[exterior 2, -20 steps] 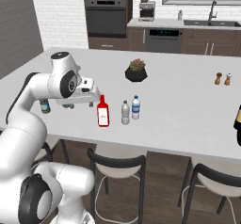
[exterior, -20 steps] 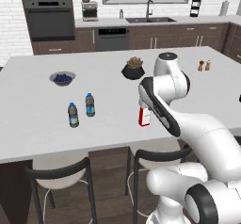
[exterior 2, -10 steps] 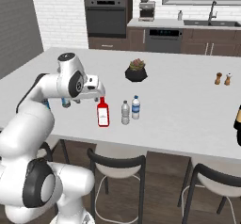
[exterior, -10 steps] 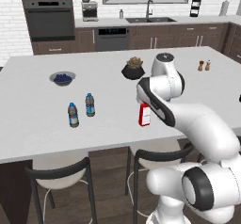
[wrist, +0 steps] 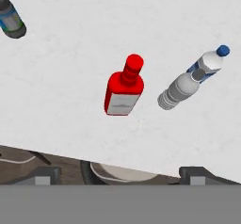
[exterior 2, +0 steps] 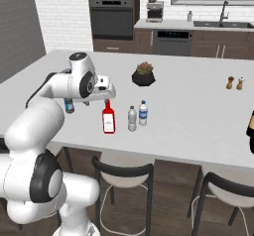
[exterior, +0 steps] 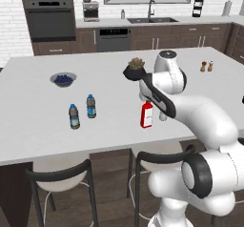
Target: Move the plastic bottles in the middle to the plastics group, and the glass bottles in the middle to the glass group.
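Hand view is looking down on the red bottle (wrist: 123, 87) standing upright on the white island counter (wrist: 70, 44), with the two clear water bottles (wrist: 193, 79) just to its right, close together, and one dark bottle (wrist: 10, 17) showing at the upper left corner. Right base view is showing the gripper (exterior 2: 105, 88) hovering over the red bottle (exterior 2: 108, 117) near the counter's front edge, holding nothing; its finger tips are sitting wide apart at the bottom of the hand view. Left base view is showing the blue-capped pair (exterior: 82, 110) standing well to the left of the red bottle (exterior: 147, 113), with a grey bowl (exterior: 63, 79) and a dark plant pot (exterior: 135, 69) farther back.
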